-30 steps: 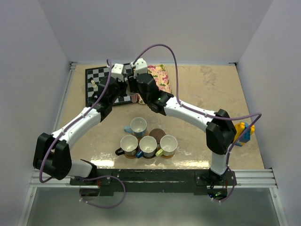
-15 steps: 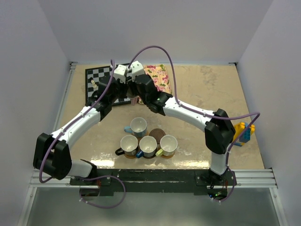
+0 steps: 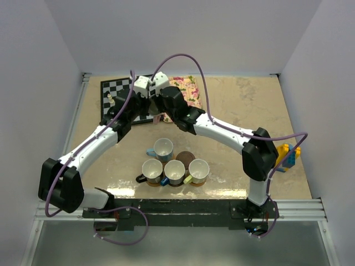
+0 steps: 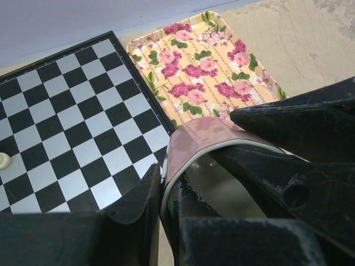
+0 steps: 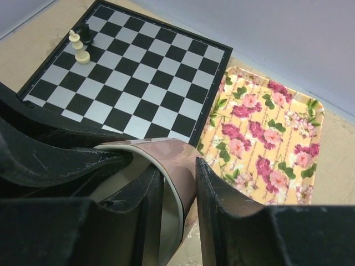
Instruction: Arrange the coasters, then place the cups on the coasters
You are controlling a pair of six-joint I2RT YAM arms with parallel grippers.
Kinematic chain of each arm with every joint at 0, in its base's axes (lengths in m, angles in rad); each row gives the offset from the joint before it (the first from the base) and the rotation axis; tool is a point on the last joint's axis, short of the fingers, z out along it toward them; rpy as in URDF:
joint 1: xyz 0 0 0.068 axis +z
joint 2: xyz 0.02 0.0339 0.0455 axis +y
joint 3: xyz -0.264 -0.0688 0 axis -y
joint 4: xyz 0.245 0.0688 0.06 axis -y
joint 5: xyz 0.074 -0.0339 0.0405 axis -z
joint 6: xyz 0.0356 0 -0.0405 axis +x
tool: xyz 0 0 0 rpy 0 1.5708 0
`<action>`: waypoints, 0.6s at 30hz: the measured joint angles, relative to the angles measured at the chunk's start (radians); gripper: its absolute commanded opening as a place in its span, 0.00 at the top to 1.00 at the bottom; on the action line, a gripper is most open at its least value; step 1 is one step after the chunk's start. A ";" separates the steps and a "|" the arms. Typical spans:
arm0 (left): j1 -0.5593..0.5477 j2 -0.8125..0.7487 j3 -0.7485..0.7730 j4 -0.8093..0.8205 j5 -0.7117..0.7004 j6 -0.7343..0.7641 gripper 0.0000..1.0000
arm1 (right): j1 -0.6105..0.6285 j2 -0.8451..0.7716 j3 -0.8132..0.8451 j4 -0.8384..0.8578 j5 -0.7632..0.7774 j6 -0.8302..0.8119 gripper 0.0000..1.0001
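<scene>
L arm reaches in from the left side, R arm from the right, and both meet at the back-centre of the table (image 3: pixel 244 105). Far left sits the chessboard (image 3: pixel 117 100), w/ a white chess piece (image 5: pixel 81 51) and a black chess piece (image 5: pixel 86 32) side by side near its far-left corner. The pink cup (image 4: pixel 202 136) is just right of the board's near-right corner, by the gap btwn board and floral tray (image 4: pixel 205 66). It has a glossy dusty-pink outside and a white inside w/ a thin pale rim, and it looks tilted; a pink handle shows on its near side. It is held clear of the table. L gripper (image 4: pixel 166 202) is pinched narrow on the cup's rim, one finger inside and one outside. R gripper (image 5: pixel 178 188) straddles the opposite wall the same way, its fingers still closing on it, while the L gripper holds the cup. The tray lies right of the board, touching or nearly touching its edge. Nearer the arm bases, centre: the light blue cup (image 3: pixel 163 148) stands alone in the back row, w/ a bare dark brown coaster (image 3: pixel 186 159) just to its right. The front row, L to R, is black cup (image 3: pixel 152 170), dark blue cup (image 3: pixel 175 172) and yellow-green cup (image 3: pixel 198 170), close together, all upright w/ white insides. Far right, by the R arm's elbow: yellow-and-blue toy blocks (image 3: pixel 288 155).
</scene>
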 measured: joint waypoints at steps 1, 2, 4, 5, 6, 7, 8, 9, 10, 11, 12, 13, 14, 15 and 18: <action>0.000 0.000 0.000 0.000 -0.002 0.000 0.91 | -0.002 -0.001 -0.001 0.000 -0.005 0.001 1.00; 0.000 -0.001 0.000 0.000 -0.002 0.000 0.87 | -0.004 -0.003 -0.004 0.002 -0.011 0.003 1.00; 0.000 -0.002 0.000 0.000 0.002 0.000 0.81 | -0.011 -0.014 -0.017 0.004 -0.027 0.013 1.00; -0.001 -0.003 0.000 0.002 0.006 -0.001 0.78 | -0.016 -0.021 -0.025 0.006 -0.036 0.021 1.00; -0.001 -0.006 0.000 0.008 0.012 -0.003 0.73 | -0.024 -0.029 -0.034 0.008 -0.048 0.034 1.00; -0.002 -0.012 0.000 0.020 0.019 -0.008 0.68 | -0.034 -0.037 -0.043 0.011 -0.061 0.052 1.00; -0.002 -0.018 0.000 0.034 0.026 -0.010 0.65 | -0.045 -0.043 -0.048 0.012 -0.075 0.067 1.00; -0.004 -0.030 0.002 0.050 0.040 -0.017 0.60 | -0.060 -0.047 -0.053 0.012 -0.079 0.082 1.00; -0.007 -0.048 0.005 0.064 0.050 -0.024 0.54 | -0.081 -0.049 -0.057 0.012 -0.077 0.095 1.00; -0.009 -0.062 0.009 0.079 0.058 -0.027 0.49 | -0.107 -0.049 -0.057 0.013 -0.076 0.105 1.00; -0.011 -0.078 0.014 0.098 0.066 -0.029 0.43 | -0.134 -0.049 -0.058 0.006 -0.081 0.118 1.00; -0.012 -0.094 0.019 0.121 0.075 -0.032 0.39 | -0.158 -0.049 -0.062 0.004 -0.063 0.131 1.00; -0.014 -0.108 0.020 0.142 0.081 -0.034 0.38 | -0.180 -0.048 -0.063 0.000 -0.061 0.133 1.00; -0.014 -0.117 0.020 0.155 0.086 -0.032 0.38 | -0.195 -0.048 -0.066 -0.006 -0.054 0.135 1.00; -0.014 -0.140 0.018 0.202 0.095 -0.034 0.38 | -0.246 -0.049 -0.074 -0.006 -0.023 0.146 1.00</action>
